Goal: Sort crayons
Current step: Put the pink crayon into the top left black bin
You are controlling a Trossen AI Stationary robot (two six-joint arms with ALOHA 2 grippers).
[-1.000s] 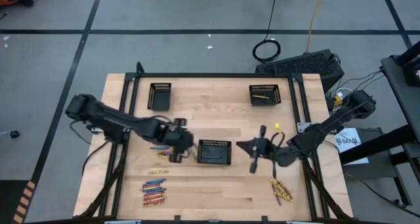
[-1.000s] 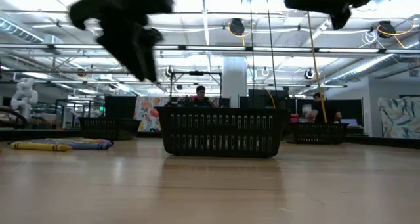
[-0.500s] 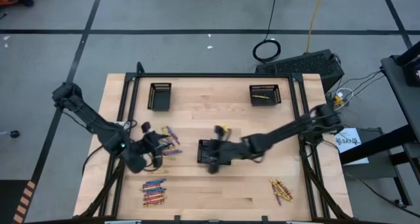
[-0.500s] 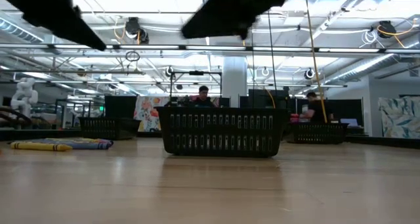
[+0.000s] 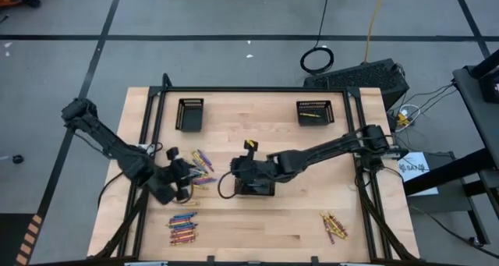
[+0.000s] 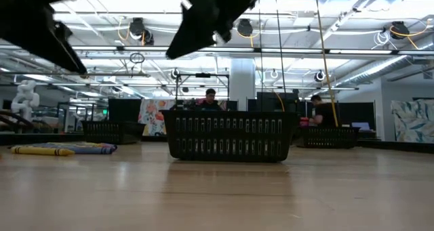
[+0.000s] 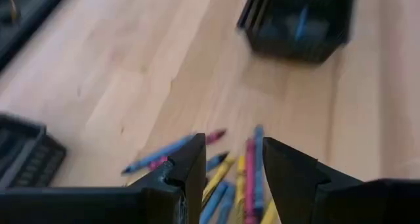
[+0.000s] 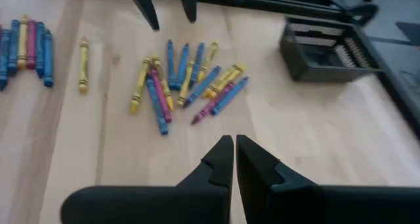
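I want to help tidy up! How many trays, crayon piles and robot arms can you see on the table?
Black mesh trays: 3
Crayon piles: 3
Robot arms: 2
Total: 8

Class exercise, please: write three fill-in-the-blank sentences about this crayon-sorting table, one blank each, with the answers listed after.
1. The table holds ____ black mesh trays.
2. The right gripper, above the middle tray, is ____.
3. The left gripper is open above a loose pile of ____.

Answers: three; shut; crayons
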